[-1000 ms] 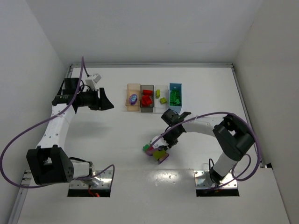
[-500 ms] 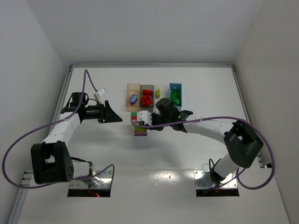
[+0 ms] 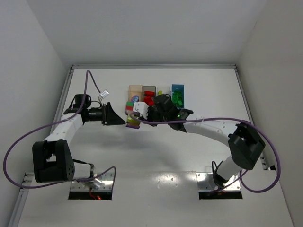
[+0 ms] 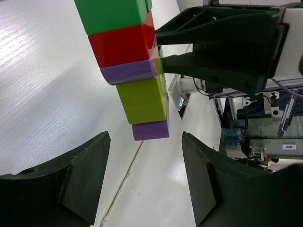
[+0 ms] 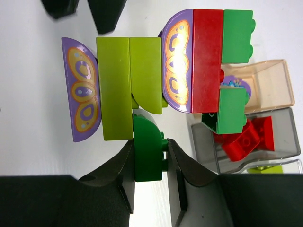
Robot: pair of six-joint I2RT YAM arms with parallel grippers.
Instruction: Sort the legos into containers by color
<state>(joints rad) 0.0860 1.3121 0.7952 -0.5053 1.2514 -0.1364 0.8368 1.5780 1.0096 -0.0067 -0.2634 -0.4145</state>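
Right jaws grip the dark green brick (image 5: 147, 146) of a multicoloured stacked plastic lego cluster (image 3: 131, 116), held at 7 o'clock of the translucent tan rectangular bin (image 3: 135, 89). Left jaws, partly open and empty, face it from 9 o'clock.

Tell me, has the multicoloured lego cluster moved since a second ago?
Yes. The lego cluster went up-left in the top view, from mid-table to the tan bin's near end.
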